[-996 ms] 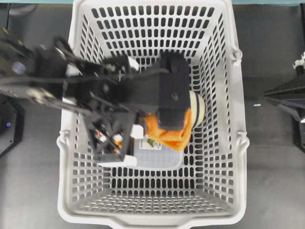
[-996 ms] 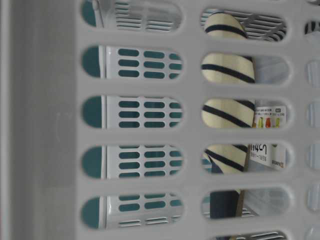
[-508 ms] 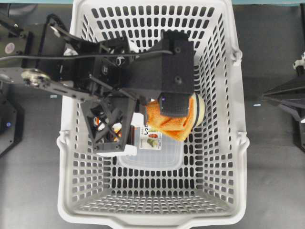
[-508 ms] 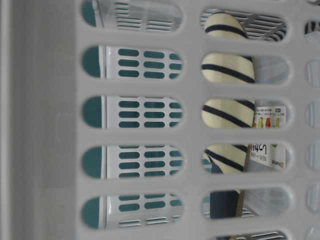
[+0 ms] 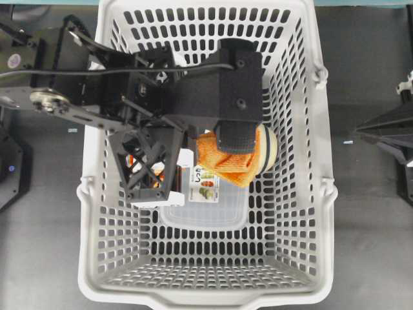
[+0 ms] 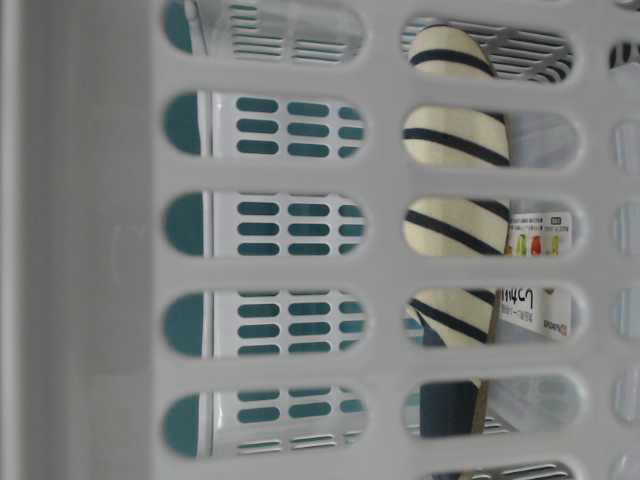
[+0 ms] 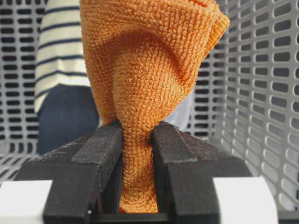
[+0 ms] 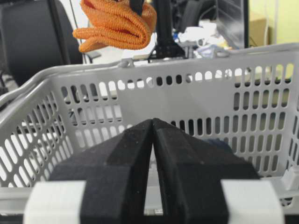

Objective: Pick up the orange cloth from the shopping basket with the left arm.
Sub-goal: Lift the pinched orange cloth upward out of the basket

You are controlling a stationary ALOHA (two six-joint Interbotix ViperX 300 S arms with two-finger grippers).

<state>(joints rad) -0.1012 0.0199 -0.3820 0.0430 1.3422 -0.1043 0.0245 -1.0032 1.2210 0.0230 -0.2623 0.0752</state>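
The orange cloth (image 5: 224,166) hangs bunched from my left gripper (image 5: 235,143), whose black fingers (image 7: 100,149) are shut on a pinched fold of it (image 7: 149,70). In the right wrist view the cloth (image 8: 114,25) hangs above the far rim of the shopping basket (image 8: 187,60), touching nothing in it. The light grey shopping basket (image 5: 322,194) sits in the middle of the table, with the left arm reaching in over its left wall. My right gripper (image 8: 153,122) is shut and empty, outside the basket on the right (image 5: 359,131).
A cream and navy striped slipper (image 5: 270,147) lies on the basket floor beneath the cloth and shows through the slots (image 6: 455,140). A clear plastic box with a printed label (image 5: 206,206) lies beside it. The basket's slotted walls (image 7: 261,93) stand below the left gripper.
The left arm has risen with the cloth in its grip, so the cloth hangs higher over the slipper and more of the box label shows. The right arm has not moved.
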